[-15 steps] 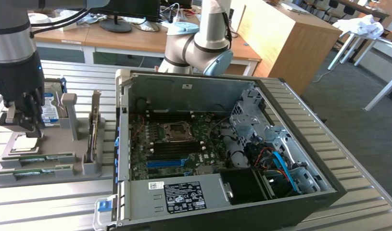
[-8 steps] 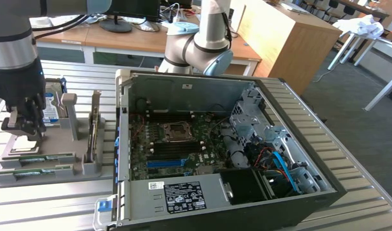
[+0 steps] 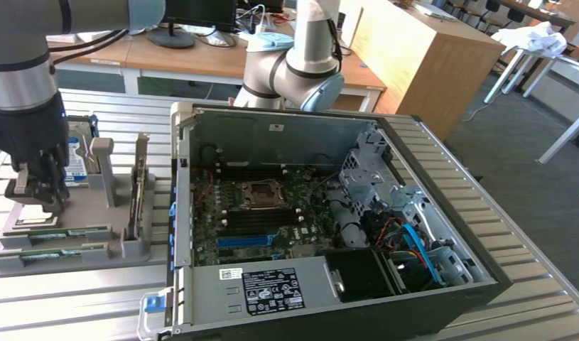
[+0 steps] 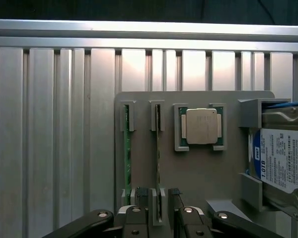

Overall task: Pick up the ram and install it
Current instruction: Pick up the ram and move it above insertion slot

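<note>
Two green sticks stand on edge in slots of a grey tray (image 4: pixel 198 173). The ram (image 4: pixel 158 158) is the one nearer the processor (image 4: pixel 201 126), and the other stick (image 4: pixel 127 158) runs parallel just beside it. In the wrist view one end of the ram sits in the gap between the fingertips of the gripper (image 4: pixel 158 201). Its black fingers (image 4: pixel 139 198) are partly open, with a little space on either side of the ram, and grasp nothing. In the exterior view the gripper hangs over the tray at the left edge of the frame, well apart from the open computer case (image 3: pixel 441 185) that takes up the centre and right.

The hard drive (image 4: pixel 280 158) at the tray's far end has a white label reading "WD" on a blue patch and "1.0TB". The power supply (image 3: pixel 261 284), at the lower centre of the exterior view, has a white sticker with print too small to read.

The tray is matte grey with blocky raised brackets. The processor is square, with a silvery metal lid on a green rim. The table (image 4: pixel 49 139) is made of pale, shiny ribbed metal slats. The case is dark outside and bare grey metal inside, and it holds a dark motherboard (image 3: pixel 261 213) with a square socket. A thin, tall card (image 3: pixel 138 192) stands upright in the tray beside the case.
</note>
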Robot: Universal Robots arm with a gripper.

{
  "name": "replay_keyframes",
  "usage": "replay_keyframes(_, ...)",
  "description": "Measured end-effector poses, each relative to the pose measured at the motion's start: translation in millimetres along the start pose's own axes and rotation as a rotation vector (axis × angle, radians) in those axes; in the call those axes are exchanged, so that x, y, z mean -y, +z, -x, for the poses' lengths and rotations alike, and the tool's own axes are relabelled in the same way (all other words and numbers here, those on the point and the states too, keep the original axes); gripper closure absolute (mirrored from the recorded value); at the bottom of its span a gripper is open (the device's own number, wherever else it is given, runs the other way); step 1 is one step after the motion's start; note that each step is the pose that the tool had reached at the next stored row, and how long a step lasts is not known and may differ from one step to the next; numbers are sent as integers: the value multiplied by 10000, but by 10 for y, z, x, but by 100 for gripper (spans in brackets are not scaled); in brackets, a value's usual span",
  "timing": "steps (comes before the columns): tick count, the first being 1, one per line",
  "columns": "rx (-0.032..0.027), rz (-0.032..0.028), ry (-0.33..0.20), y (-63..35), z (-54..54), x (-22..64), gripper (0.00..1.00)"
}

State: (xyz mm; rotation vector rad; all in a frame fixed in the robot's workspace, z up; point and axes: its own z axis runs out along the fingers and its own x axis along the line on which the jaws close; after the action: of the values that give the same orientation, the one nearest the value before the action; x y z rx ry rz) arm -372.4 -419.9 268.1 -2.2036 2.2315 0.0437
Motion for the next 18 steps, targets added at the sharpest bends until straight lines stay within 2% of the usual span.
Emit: replay_keyframes(18,0,0,0,191,-4,3,70)
